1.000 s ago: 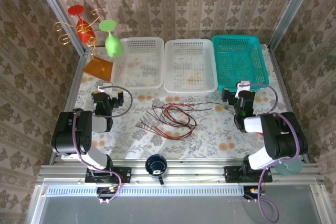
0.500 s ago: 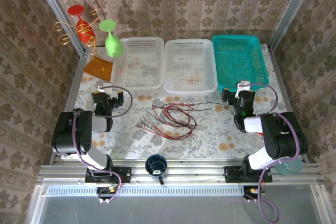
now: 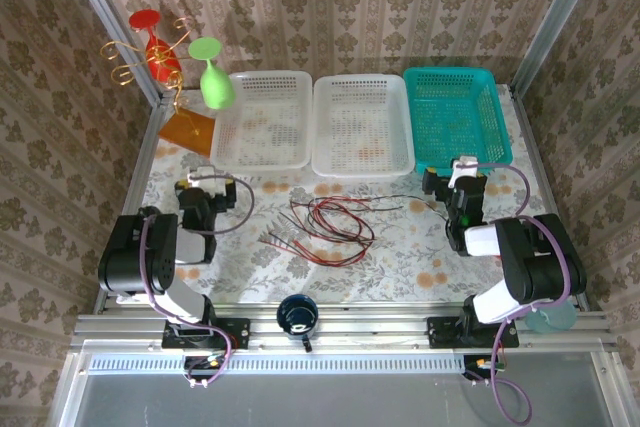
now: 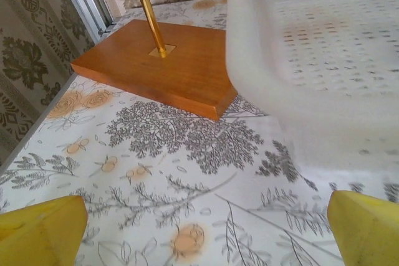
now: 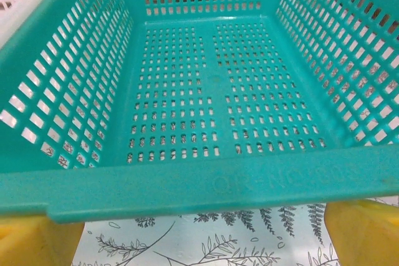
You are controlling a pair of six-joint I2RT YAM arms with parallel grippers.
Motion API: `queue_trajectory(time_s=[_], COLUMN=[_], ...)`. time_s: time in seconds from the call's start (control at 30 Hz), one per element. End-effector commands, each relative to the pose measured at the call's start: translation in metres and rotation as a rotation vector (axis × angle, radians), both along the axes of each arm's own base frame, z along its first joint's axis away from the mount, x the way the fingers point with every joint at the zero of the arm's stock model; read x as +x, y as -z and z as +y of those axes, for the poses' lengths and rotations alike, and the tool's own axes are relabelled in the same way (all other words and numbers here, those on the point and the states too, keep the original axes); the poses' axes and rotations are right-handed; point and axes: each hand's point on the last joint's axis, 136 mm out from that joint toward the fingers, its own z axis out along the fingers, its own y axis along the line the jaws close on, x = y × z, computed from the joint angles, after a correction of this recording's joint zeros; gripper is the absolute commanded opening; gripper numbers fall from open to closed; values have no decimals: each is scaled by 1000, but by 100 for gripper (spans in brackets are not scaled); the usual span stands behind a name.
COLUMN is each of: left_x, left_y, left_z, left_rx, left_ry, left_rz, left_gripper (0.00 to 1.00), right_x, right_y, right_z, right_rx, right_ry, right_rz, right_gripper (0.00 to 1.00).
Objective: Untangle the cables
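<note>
Several cables (image 3: 325,222) tangled (strands indistinct); left gripper (image 4: 199,232), right gripper (image 5: 199,232) spread, tips cropped.

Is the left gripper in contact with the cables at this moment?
Apart. In the top external view the left gripper sits well to the left of the cables, with bare tablecloth between them.

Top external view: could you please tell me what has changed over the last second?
The left gripper has shifted slightly, seemingly back toward its base, its wrist turning a little; it is open and holds nothing. The thin red and black cables and the open right gripper stayed as they were.
</note>
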Motion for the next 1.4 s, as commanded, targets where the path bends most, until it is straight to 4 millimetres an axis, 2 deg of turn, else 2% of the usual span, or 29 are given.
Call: queue_trajectory(time_s=[0.0, 0.1, 0.27, 0.37, 0.53, 0.67, 0.73, 0.87, 0.97, 1.07, 1.23, 1.37], left_x=[-5, -7, -17, -22, -35, -54, -65, -82, -89, -100, -111, -112], left_y=[-28, -36, -54, -60, -68, -78, -84, -92, -93, -84, -66, -53], left_z=[-5, -12, -12, 0, 3, -1, -3, -7, -16, -24, -57, -69], left_rx=[3, 37, 65, 48, 0, -47, -49, -112, -180, -262, -397, -506], left_ry=[13, 35, 4, -87, -111, -102, -104, -112, -93, -98, -12, -13], left_rz=[-136, -153, -200, -173, -95, -49, -11, 39, 120, 272, 494, 539], left_gripper=[100, 100, 100, 100, 100, 100, 100, 100, 100, 100, 100, 100], right_x=[-8, -8, -21, -37, -68, -93, -106, -114, -111, -105, -107, -123], right_y=[-18, -23, -46, -49, -47, -63, -79, -91, -87, -82, -78, -71], right_z=[-3, 4, 7, 7, 10, 8, 6, 17, 41, 77, 175, 251], right_rx=[-27, -46, -60, -15, 9, -43, -40, 139, 212, 148, -34, -151], right_ry=[25, 0, 9, 20, 43, 79, 127, 123, 65, -56, -445, -744], right_rz=[-104, -106, -91, -86, -26, 17, 10, 32, 157, 291, 396, 414], right_gripper=[100, 100, 100, 100, 100, 100, 100, 100, 100, 100, 100, 91])
